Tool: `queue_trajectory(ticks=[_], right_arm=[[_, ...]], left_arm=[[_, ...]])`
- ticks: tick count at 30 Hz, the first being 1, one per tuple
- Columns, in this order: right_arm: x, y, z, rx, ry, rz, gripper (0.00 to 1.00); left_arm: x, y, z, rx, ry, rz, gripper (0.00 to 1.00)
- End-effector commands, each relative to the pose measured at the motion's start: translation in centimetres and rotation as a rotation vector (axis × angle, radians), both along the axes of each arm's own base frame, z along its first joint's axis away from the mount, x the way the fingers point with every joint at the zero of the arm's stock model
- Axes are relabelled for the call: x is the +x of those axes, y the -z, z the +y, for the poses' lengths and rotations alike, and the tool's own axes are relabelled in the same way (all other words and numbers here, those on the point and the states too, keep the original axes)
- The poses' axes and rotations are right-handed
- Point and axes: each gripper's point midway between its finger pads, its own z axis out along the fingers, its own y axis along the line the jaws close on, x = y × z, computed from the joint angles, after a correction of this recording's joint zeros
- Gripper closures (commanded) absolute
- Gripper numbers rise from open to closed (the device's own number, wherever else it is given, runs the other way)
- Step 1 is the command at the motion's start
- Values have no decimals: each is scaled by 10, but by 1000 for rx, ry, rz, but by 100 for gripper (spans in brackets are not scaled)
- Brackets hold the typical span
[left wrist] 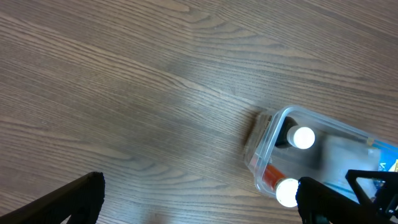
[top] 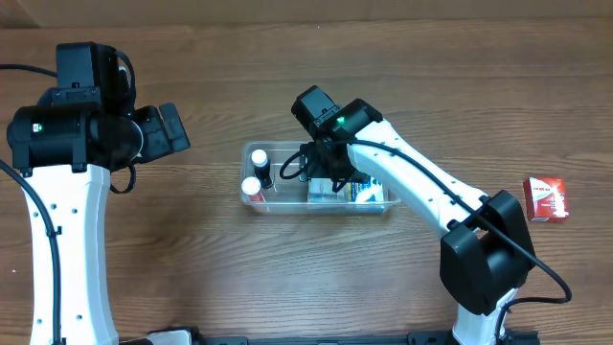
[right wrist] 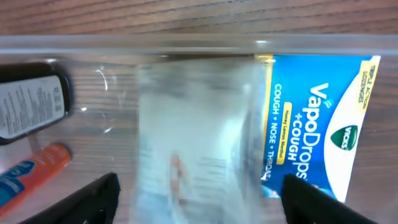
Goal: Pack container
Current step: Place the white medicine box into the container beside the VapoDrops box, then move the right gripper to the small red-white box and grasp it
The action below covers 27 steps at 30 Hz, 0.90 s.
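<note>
The right gripper (right wrist: 199, 186) hangs inside the clear rectangular plastic container (top: 278, 204), fingers spread wide and gripping nothing, with a blurred pale packet (right wrist: 193, 124) below them. The container sits about midway between the left and right edges of the brown wooden table (top: 192, 268). It holds a blue VapoDrops bag (right wrist: 317, 118) at its right end and a dark white-capped bottle (right wrist: 31, 99) and an orange tube (right wrist: 34, 168) at its left. The left gripper (left wrist: 200, 186), open and empty, hovers toward the left edge. A small red box (top: 546, 198) lies near the right edge.
</note>
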Motion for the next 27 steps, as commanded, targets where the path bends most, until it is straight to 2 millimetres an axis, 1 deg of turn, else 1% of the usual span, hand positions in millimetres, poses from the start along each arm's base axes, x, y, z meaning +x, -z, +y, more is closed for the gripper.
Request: queue_trajectory(ticks=[1,6,8,9,10,12,13,14,15,16,17,18,19,20,22,23,24,25,27], right_arm=[[2,-1,-2,-9,7,-9,11],[2,-1,-2,-9,7,-10,11],[2,-1,-2,-12,7,-7,15],[2,-3,-3,-11,7,-15,15],[5,-12,-8,-22,14,-41,15],[19,-62,-33,-63,61,-181,14],[26,-95,-50,-58,103,-258,12],[32,-129,-75,-40,165,-330,8],[36,-150,-97,-22,223,-373,4],[39,-171,-132,-10,313,-417,1],[41,-184,-182,-32,417,-442,0],[41,-186,-227,-80,481,-436,0],[40,-178,-284,-154,513,-399,0],[37,-170,-308,-184,513,-370,0],[26,-148,-362,-224,535,-278,0],[20,-134,-382,-213,526,-222,0],[13,-122,-396,-193,540,-180,0],[9,-108,-406,-157,544,-137,0],[5,-80,-409,-53,467,-76,0]], left_arm=[[0,2,0,-2,13,6,0],[0,2,0,-1,13,7,0],[0,2,0,-1,13,7,0],[0,2,0,-1,13,7,0],[0,2,0,-1,13,7,0],[0,2,0,-1,13,7,0],[0,2,0,-1,14,7,0],[0,2,0,-1,13,7,0],[0,2,0,-1,13,8,0],[0,2,0,-2,13,8,0],[0,2,0,-2,13,7,0],[0,2,0,-2,13,8,0],[0,2,0,-2,13,7,0],[0,2,0,-2,13,7,0],[0,2,0,-2,13,7,0],[0,2,0,-1,13,7,0],[1,2,0,-1,13,6,0],[1,2,0,-1,13,5,0],[1,2,0,-2,13,6,0]])
